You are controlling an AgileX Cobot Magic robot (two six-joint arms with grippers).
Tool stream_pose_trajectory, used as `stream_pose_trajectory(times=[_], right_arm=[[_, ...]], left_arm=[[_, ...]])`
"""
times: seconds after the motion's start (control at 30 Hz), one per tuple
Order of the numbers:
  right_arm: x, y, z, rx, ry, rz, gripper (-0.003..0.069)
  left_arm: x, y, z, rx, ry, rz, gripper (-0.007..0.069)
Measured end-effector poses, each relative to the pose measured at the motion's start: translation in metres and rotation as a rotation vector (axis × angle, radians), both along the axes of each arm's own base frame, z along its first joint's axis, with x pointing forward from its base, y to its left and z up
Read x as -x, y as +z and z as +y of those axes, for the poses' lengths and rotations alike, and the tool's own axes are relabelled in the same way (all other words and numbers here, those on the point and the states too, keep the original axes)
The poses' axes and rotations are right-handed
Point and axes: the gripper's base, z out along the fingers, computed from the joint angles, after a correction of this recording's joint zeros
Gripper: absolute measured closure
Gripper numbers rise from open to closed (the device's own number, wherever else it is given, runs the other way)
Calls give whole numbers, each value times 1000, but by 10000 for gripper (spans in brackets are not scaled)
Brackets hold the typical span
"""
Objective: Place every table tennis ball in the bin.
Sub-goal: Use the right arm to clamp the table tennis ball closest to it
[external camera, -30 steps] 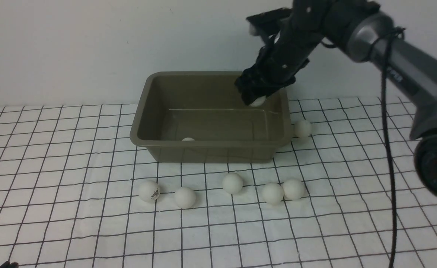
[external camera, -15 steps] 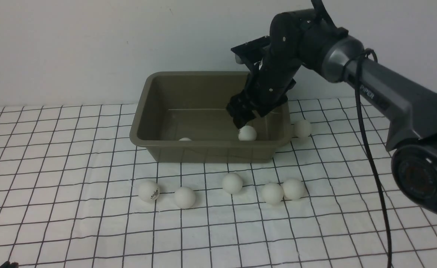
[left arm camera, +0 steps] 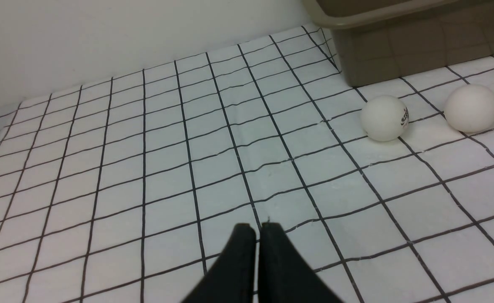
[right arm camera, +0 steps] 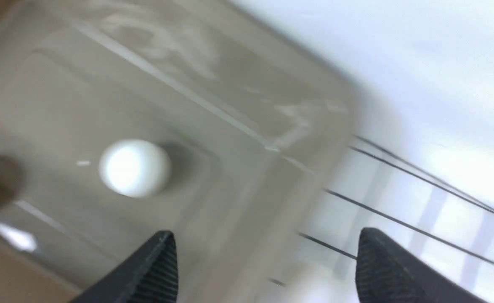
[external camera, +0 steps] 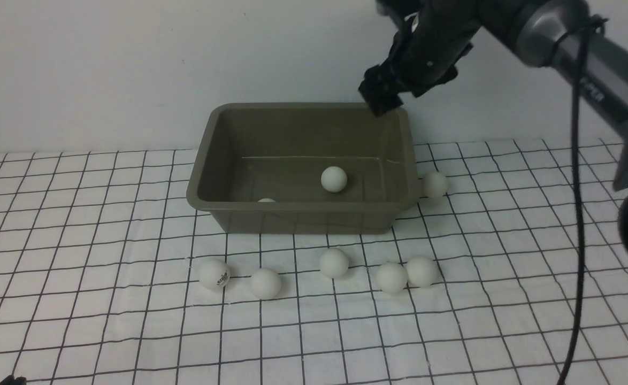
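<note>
The olive-brown bin stands at the back middle of the checked cloth. Two table tennis balls lie inside it: one on the floor, also in the right wrist view, and one half hidden behind the near wall. Another ball rests against the bin's right side. Several more lie in a row in front, from the logo ball to the rightmost. My right gripper hangs over the bin's far right corner, open and empty. My left gripper is shut, empty, low over the cloth.
The left wrist view shows the logo ball, a plain ball and the bin's near left corner. A white wall runs close behind the bin. My right arm and its cable cross the right side.
My right gripper dipped into the bin, opened and let go of a ball, then rose to the far right corner. The ball has rolled left across the bin floor.
</note>
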Motion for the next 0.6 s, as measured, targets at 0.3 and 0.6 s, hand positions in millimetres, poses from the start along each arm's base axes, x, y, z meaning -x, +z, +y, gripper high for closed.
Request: stream_pose_trajectory(times=[0.3, 0.6], right_arm=[[-13, -25, -78, 1, -176, 123, 145], [-14, -49, -79, -56, -165, 209, 145]], left_arm=[[0, 0, 0, 0, 0, 0, 629], [0, 0, 0, 0, 0, 0, 629]])
